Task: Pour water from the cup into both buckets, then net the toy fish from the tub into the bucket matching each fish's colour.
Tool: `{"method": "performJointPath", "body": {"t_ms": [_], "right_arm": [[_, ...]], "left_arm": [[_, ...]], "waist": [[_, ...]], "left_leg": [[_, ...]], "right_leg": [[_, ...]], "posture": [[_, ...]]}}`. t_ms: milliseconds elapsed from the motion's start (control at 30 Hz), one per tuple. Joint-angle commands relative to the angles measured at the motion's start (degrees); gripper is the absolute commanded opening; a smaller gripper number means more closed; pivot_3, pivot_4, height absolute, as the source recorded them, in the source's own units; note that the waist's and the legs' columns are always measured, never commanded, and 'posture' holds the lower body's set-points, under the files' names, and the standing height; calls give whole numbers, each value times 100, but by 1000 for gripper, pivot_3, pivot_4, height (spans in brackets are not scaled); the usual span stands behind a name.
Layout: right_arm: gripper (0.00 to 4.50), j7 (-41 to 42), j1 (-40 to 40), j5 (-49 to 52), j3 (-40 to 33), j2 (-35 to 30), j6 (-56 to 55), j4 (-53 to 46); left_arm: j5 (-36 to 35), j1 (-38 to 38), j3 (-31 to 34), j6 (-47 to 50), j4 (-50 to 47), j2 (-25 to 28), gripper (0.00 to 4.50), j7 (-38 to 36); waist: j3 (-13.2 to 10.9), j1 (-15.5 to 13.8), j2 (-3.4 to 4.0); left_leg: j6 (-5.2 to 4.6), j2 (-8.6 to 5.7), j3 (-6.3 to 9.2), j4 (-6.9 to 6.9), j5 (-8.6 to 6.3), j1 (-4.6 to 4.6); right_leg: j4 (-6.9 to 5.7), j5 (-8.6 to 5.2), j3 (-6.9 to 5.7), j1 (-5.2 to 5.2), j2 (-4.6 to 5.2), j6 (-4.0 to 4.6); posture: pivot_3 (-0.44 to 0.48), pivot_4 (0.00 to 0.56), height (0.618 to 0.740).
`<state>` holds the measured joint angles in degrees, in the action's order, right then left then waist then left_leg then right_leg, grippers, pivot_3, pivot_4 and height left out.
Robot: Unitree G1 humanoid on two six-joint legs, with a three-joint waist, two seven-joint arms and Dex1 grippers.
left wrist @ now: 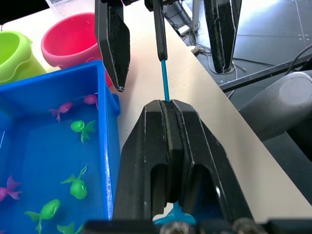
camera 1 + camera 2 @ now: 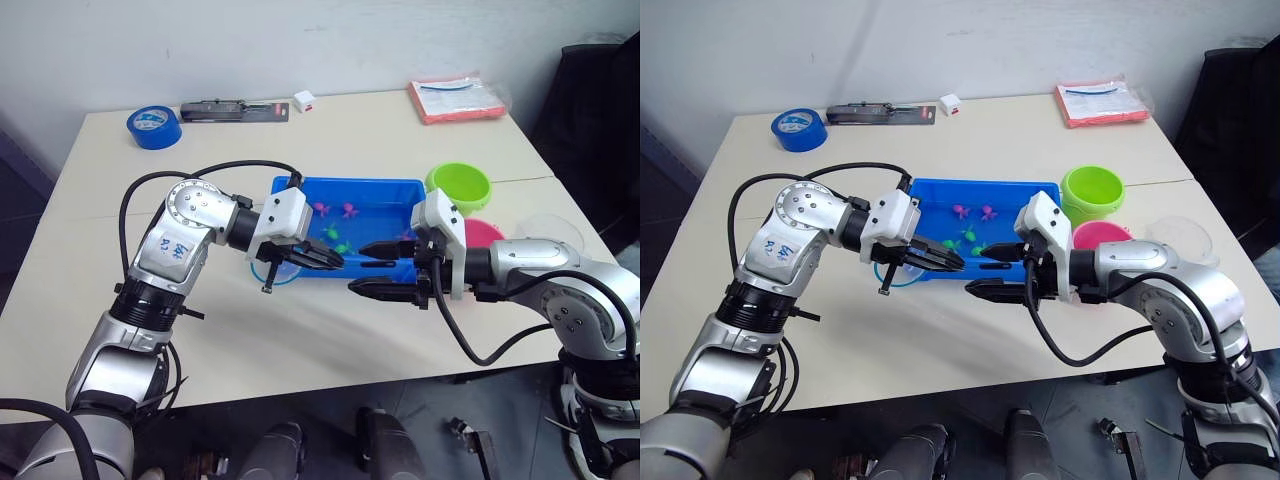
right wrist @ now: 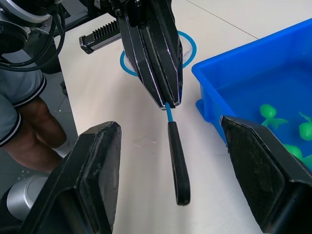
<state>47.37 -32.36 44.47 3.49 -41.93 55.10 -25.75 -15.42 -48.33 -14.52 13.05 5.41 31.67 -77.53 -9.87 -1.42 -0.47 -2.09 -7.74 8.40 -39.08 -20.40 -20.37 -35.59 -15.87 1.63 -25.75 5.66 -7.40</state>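
Blue mesh hoop and thin stick: your net (image 3: 171,146) is in the left hand (image 2: 322,260), whose fingers are clamped shut on the stick close to the hoop, just in front of the tub's (image 2: 300,190) near rim. Your right hand (image 2: 378,270) stands spread wide, one finger on each side of the dark handle end, touching nothing.

Judged from its build, the net is very light and its stick looks thin enough to flex. A grip near the hoop gives little leverage, so the dark thickened grip at the free end is the sounder place to take hold. Expect the handle to swivel if it is pinched off-centre.

The toy fish (image 1: 77,185) lie in the tub, green and pink mixed, in shallow water. They look small and slick, and they should slide off a tilted hoop.

The green bucket (image 2: 1092,192) and the pink bucket (image 2: 1102,238) stand just beyond the tub's right end, and the cup (image 2: 1185,238) lies behind the right arm.

Items not verifiable: the hoop is mostly hidden under the left hand, the pink bucket is partly covered by the right arm, and the water level in either bucket cannot be made out.
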Motion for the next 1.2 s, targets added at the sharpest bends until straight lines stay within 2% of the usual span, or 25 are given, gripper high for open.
{"method": "performJointPath", "body": {"t_ms": [33,200,233,633,733,767,800,1033,1200], "right_arm": [[3643,-8,-94,100,-142,38,-72,-253],[1066,-9,-104,106,-149,39,-88,-273],[757,-11,-107,109,-150,40,-85,-278],[785,24,-81,142,-169,-3,-63,-325],[785,32,-55,153,-174,-13,-61,-348],[785,37,-42,155,-175,-18,-64,-355],[785,45,-29,154,-176,-24,-69,-361],[785,45,9,127,-154,-9,-98,-347],[785,68,66,46,-95,0,-162,-296]], "left_arm": [[1,-88,62,-62,-75,46,0,-57],[12,-81,60,-41,-99,75,0,-71],[21,-82,54,-22,-105,87,0,-66],[50,-145,-24,448,-187,164,0,-44],[146,-214,-33,589,-166,139,915,100],[139,-225,-26,615,-184,135,1477,94],[125,-229,-13,629,-212,133,1747,77],[-49,-233,365,604,-336,72,4500,360],[-556,-425,850,1422,-588,259,4500,504]], "waist": [[0,0,0],[0,1,0],[0,1,0],[0,0,0],[0,5,0],[0,5,0],[0,4,0],[0,4,0],[0,2,0]], "left_leg": [[0,0,0,0,0,0],[0,0,0,0,0,0],[0,0,0,0,0,0],[0,0,0,0,0,0],[0,0,0,0,0,0],[0,0,0,0,0,0],[0,0,0,0,0,0],[0,0,0,0,0,0],[0,0,0,-1,0,-2]], "right_leg": [[0,0,0,0,0,0],[0,0,0,0,0,0],[0,0,0,0,0,0],[-1,0,0,0,0,0],[-1,0,0,0,0,0],[-2,0,0,-1,-1,0],[-2,0,0,-1,-1,0],[-2,0,-1,-1,0,0],[-3,0,0,-3,-1,0]], "posture": [[0,150,740],[0,150,740],[0,150,740],[0,150,740],[0,150,740],[0,150,740],[0,150,740],[0,150,740],[0,150,740]]}}
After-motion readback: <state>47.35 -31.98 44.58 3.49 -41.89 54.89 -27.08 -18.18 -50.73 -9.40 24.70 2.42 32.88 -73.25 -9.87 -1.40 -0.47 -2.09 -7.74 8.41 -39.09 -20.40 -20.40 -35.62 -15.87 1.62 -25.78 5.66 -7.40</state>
